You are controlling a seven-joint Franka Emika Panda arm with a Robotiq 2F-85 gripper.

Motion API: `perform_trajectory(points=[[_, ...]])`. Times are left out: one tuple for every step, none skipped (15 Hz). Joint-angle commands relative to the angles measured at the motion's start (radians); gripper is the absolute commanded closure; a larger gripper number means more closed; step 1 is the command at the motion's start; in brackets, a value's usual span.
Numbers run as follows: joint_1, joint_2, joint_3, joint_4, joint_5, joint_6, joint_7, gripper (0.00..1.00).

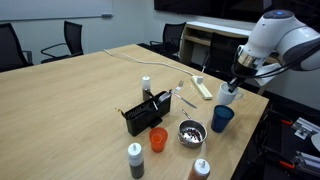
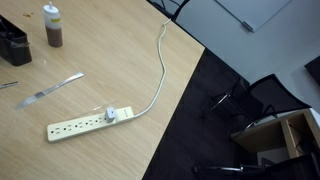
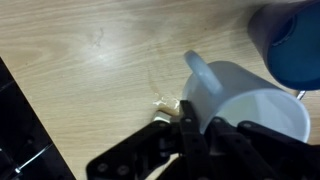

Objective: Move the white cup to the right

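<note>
Straddling the rim of the white cup, the hand hangs low at the table's far right end.
In an exterior view stand an orange cup, a metal bowl and a blue cup, with the white cup just beside the blue one. In the wrist view the fingers flank the white cup's wall near its handle; whether they clench it cannot be told.

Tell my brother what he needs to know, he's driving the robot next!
Gripper: down at the white cup, with its fingers at the rim by the handle. I can't tell if it is gripping.
White cup: upright near the table corner, close beside the blue cup.
Done: the gripper is at the cup. The cup doesn't look moved.
Left: check the grip, carry the cup right without bumping the blue cup, set it down, let go.
</note>
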Motion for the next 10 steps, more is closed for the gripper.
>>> perform_trajectory(points=[[-0.021,0.054,-0.044,0.001,-0.026,0.113,0.019,0.98],[-0.028,0.071,-0.057,0.001,-0.043,0.138,0.021,0.98],[-0.033,0.087,-0.07,0.002,-0.058,0.158,0.024,0.98],[-0.04,0.102,-0.082,0.003,-0.074,0.173,0.027,0.98],[-0.047,0.118,-0.095,0.003,-0.094,0.184,0.03,0.98],[-0.054,0.137,-0.106,0.004,-0.108,0.197,0.032,0.98],[-0.062,0.159,-0.114,0.004,-0.115,0.217,0.033,0.98],[-0.074,0.189,-0.117,0.004,-0.112,0.245,0.03,0.98],[-0.085,0.211,-0.118,0.004,-0.116,0.263,0.029,0.98],[-0.1,0.241,-0.114,0.004,-0.115,0.293,0.028,0.98]])
